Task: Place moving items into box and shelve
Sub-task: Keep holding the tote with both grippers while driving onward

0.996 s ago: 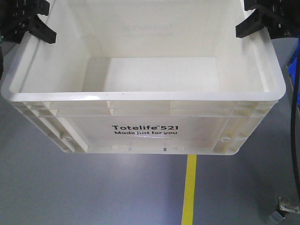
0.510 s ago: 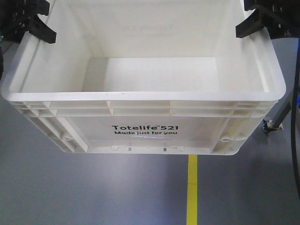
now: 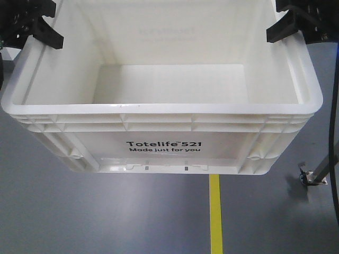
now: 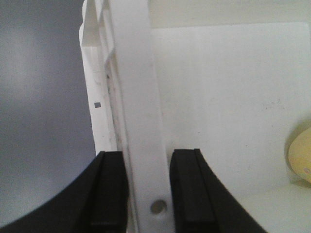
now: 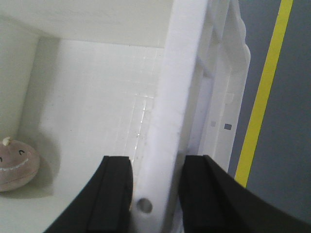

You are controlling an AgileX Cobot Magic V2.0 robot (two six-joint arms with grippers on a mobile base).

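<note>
Box: rigid plastic, probably light, slick.
Hold: opposite side rims.
Left gripper: pinching rim.
Right gripper: pinching rim.
Pink toy, yellow toy: soft, loose; may roll.

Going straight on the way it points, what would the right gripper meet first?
The side wall of the white crate: it sits between the fingers of the right gripper, so the rim would probably run deeper into the jaws. The pinkish plush toy lies well aside.
</note>
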